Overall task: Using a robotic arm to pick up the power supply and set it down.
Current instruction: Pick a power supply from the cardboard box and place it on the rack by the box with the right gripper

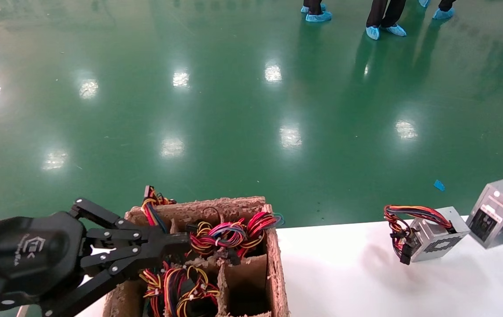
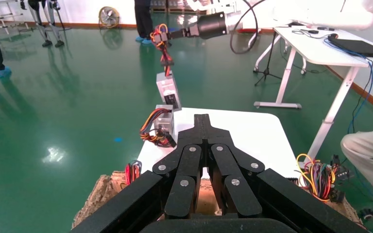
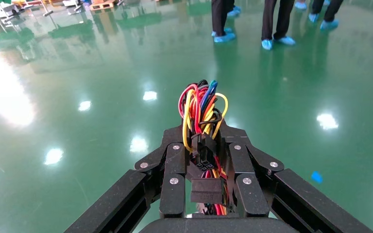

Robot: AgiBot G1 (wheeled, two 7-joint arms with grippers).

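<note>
Power supply [image 1: 500, 211] hung tilted at the far right edge of your head frame, off the white table [image 1: 365, 273], near the table's right corner and just beside a second silver box [image 1: 434, 235] lying there with its red-orange bundle trailing left. In your right wrist view, the right gripper [image 3: 205, 145] was clenched on the curly wire bundle [image 3: 201, 109], with green floor [image 1: 233, 110] beyond it. In your left wrist view the box [image 2: 169, 90] dangled below those wires, above the table's far edge. Your left gripper [image 1: 181, 240] sat at lower left of the head frame, fingers pressed together on nothing, tips over the cardboard crate [image 1: 273, 264] of wired units. Bare tabletop lay open between crate and second box. Onlookers' blue shoe covers [image 1: 383, 31] lined the top edge.
</note>
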